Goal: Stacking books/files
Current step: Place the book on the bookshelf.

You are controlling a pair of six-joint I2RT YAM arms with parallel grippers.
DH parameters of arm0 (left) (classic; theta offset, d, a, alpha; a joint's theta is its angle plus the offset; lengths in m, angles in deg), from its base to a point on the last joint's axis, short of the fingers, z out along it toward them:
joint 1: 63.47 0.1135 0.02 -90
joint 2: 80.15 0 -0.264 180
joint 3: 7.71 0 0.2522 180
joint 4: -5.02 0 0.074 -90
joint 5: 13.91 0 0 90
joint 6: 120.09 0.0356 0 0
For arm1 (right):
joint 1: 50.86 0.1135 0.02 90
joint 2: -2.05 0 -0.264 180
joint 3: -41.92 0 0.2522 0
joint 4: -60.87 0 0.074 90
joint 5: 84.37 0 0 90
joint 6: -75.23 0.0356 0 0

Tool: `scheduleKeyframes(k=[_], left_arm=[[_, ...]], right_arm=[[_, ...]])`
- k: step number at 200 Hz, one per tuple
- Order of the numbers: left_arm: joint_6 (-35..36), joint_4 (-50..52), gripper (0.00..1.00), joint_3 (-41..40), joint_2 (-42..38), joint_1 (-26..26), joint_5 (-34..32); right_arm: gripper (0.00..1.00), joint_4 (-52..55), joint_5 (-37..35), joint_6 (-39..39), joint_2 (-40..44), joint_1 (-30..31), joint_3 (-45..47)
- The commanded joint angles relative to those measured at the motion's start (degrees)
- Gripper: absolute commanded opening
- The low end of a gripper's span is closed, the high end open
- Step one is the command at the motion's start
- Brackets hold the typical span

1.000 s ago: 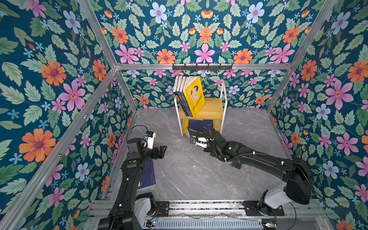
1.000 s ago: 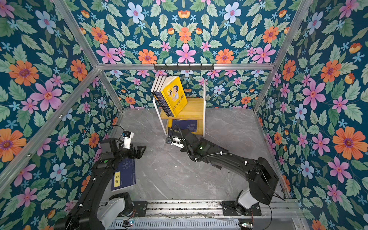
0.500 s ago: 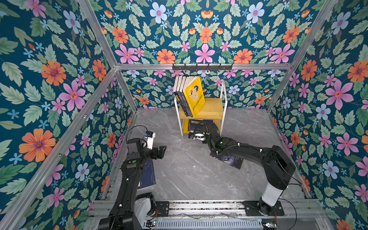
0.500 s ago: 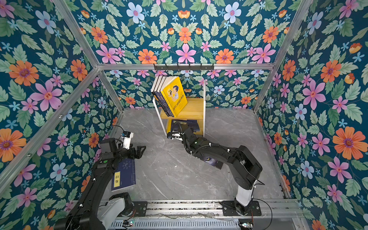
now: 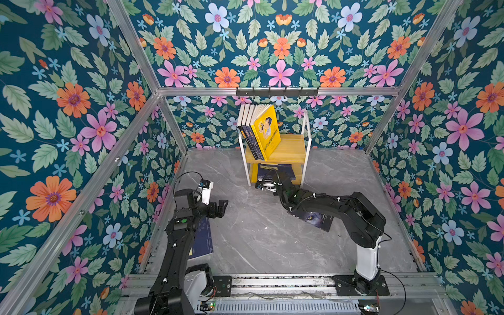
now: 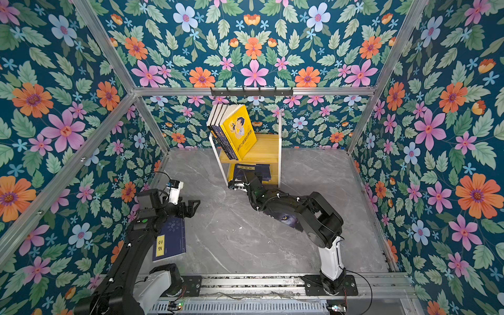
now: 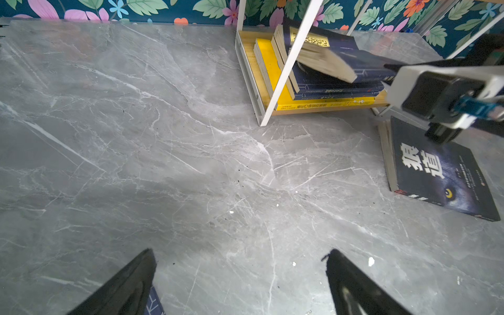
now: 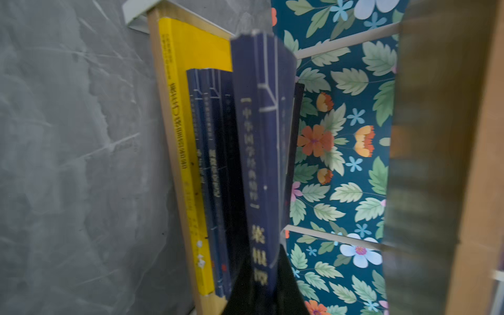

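My right gripper (image 8: 263, 278) is shut on a thin navy book (image 8: 259, 163), held by its spine end. It reaches into the lower level of the small shelf (image 5: 289, 148). There the book (image 7: 327, 57) hangs tilted just above a flat stack of navy and yellow books (image 7: 327, 92). Several books (image 5: 266, 131) lean upright on the top board, a yellow cartoon cover in front. My left gripper (image 7: 240, 250) stands open and empty above the floor. A navy book with a yellow label (image 6: 171, 240) lies under that arm.
A black wolf-cover book (image 7: 436, 174) lies on the grey floor under the right forearm, seen in both top views (image 5: 313, 218). White shelf posts (image 7: 289, 62) frame the lower opening. Floral walls enclose the cell on three sides.
The right arm has pushed forward, carrying the navy book from in front of the shelf into its lower level. The left arm has not moved.
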State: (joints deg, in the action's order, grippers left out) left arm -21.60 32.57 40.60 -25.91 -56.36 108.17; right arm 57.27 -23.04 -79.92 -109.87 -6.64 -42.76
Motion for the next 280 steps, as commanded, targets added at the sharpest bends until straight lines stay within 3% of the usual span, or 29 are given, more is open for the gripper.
scheduleKeyframes(k=[1, 125, 280], left_arm=[[0.43, -0.61, 1.00, -0.18, -0.25, 0.03, 0.10], [0.44, -0.57, 1.00, 0.04, -0.12, -0.17, -0.31], [1.27, -0.98, 1.00, -0.61, 0.35, -0.67, -0.46]], right_arm=[[0.00, 1.94, 2.63, 3.83, -0.54, 0.03, 0.28], [0.00, 14.19, 8.19, 6.61, -6.60, -3.53, -10.99], [0.00, 17.43, 9.07, 4.85, -12.31, -5.45, -19.94]])
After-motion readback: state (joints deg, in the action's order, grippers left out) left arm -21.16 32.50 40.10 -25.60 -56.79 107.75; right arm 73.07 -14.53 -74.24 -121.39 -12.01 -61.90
